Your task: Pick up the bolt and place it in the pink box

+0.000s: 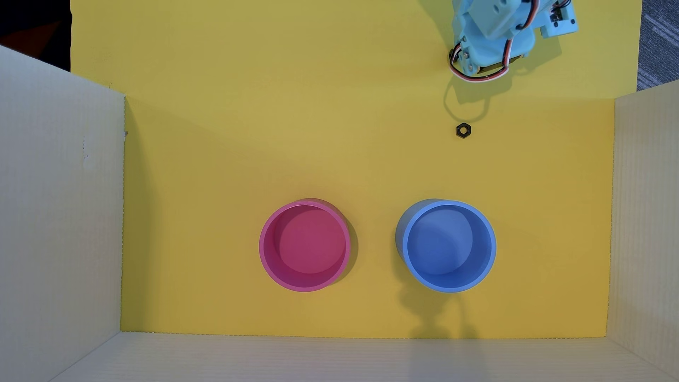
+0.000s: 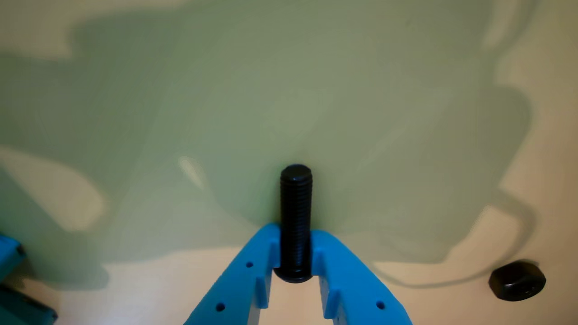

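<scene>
Gripper clamped on bolt near its head, shaft sticking out past the tips, held above the desk by the nut; carry level, release only once centered over pink box.

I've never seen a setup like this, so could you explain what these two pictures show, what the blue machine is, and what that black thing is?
The light-blue machine is a small robot arm on a yellow mat walled with cardboard. One picture comes from a camera looking straight down; the other from a camera riding on the arm's wrist, looking past its gripper. On the mat sit a round pink box, a similar blue container, both empty, and a small black hexagonal nut. In the wrist view, the blue jaws are closed on a black bolt, its threaded shaft pointing away from the camera. The nut lies loose nearby.
</scene>
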Motion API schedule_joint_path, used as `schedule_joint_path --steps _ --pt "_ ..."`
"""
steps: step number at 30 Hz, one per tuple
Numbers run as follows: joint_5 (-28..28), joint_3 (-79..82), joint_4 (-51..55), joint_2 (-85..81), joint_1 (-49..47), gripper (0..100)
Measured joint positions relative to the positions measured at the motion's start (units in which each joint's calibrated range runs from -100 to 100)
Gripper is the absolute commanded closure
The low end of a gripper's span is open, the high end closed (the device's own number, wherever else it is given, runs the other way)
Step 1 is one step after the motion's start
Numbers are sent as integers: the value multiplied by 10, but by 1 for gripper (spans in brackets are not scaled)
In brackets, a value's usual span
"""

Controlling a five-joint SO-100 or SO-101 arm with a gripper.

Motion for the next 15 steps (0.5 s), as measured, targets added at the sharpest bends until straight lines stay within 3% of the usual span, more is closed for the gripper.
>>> schedule_joint_path --steps 9,15 --pt "2 -5 0 2 7 99" --pt "6 -47 0 2 82 99"
